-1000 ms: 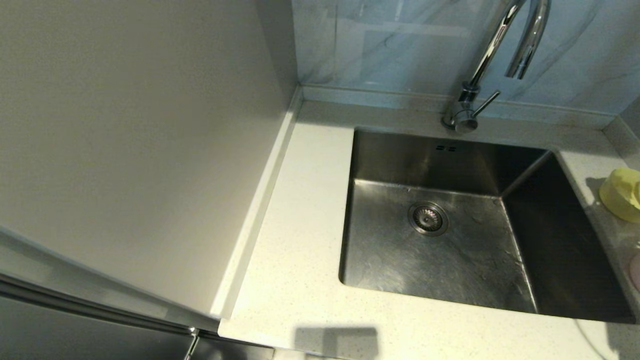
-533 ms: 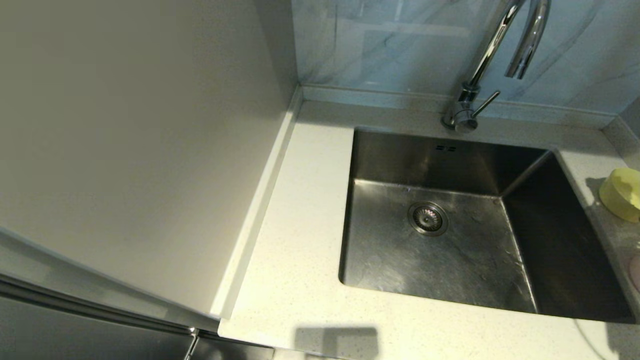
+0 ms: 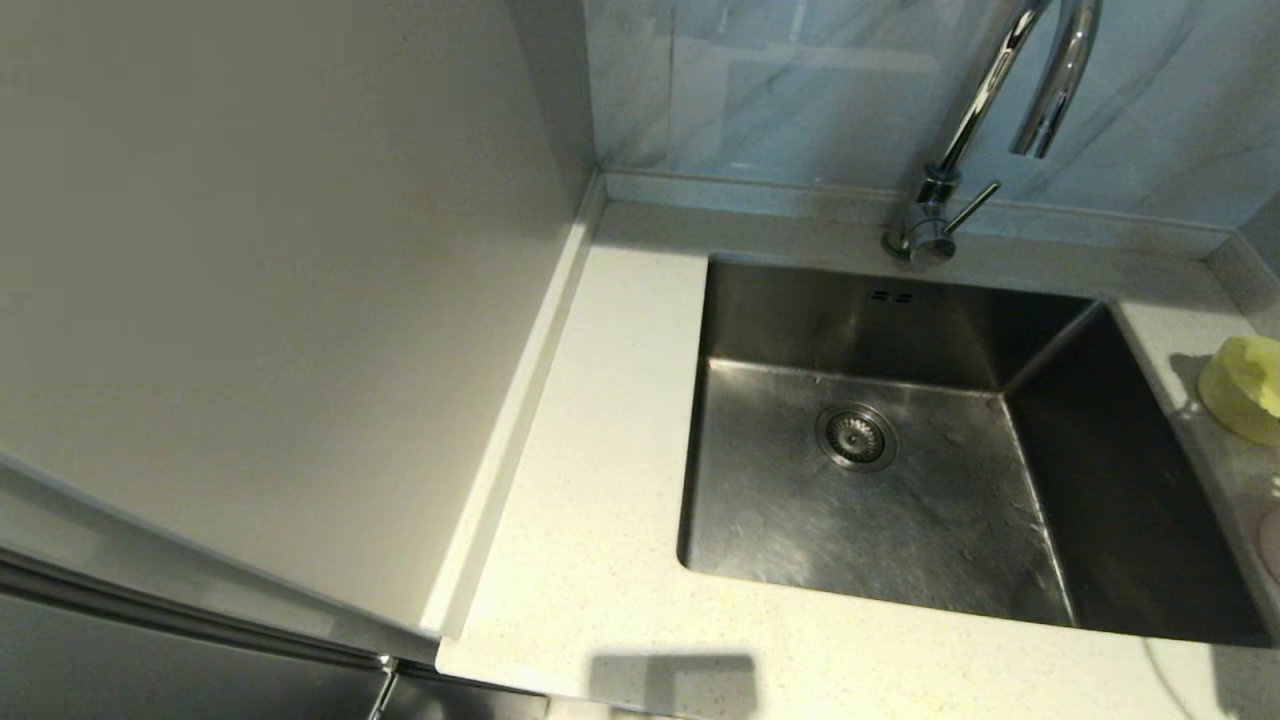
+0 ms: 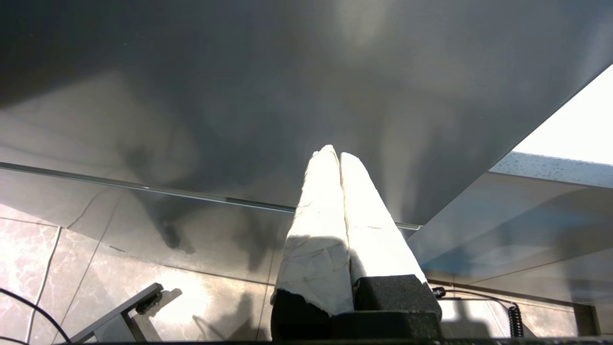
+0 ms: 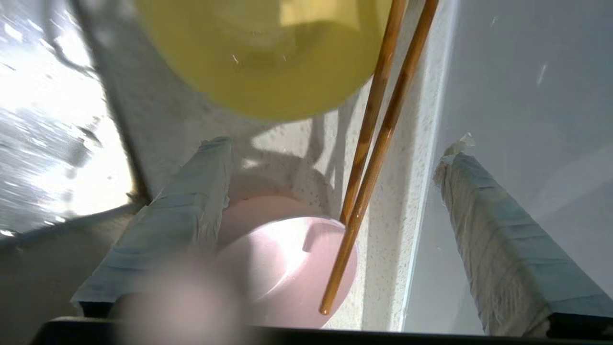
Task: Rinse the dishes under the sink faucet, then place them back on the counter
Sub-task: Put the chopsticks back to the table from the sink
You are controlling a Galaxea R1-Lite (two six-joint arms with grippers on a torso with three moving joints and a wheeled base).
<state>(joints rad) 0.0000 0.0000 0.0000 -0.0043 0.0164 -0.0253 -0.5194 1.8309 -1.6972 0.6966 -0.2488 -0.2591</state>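
The steel sink (image 3: 930,520) lies right of centre in the head view, with the chrome faucet (image 3: 985,110) behind it. Neither gripper shows there. The yellow bowl (image 3: 1243,388) stands on the counter (image 3: 600,480) at the far right, and a sliver of the pink bowl (image 3: 1272,540) shows below it. In the right wrist view my right gripper (image 5: 333,153) hangs open above the pink bowl (image 5: 282,268). The chopsticks (image 5: 383,129) lean across that bowl's rim, touching neither finger. The yellow bowl (image 5: 268,57) sits beyond. My left gripper (image 4: 334,154) is shut and empty.
A tall pale cabinet side (image 3: 250,300) walls off the counter's left. A low raised edge (image 5: 421,143) and a grey wall (image 5: 527,96) run close beside the chopsticks. The left gripper points at a dark panel (image 4: 287,72) above a tiled floor (image 4: 96,268).
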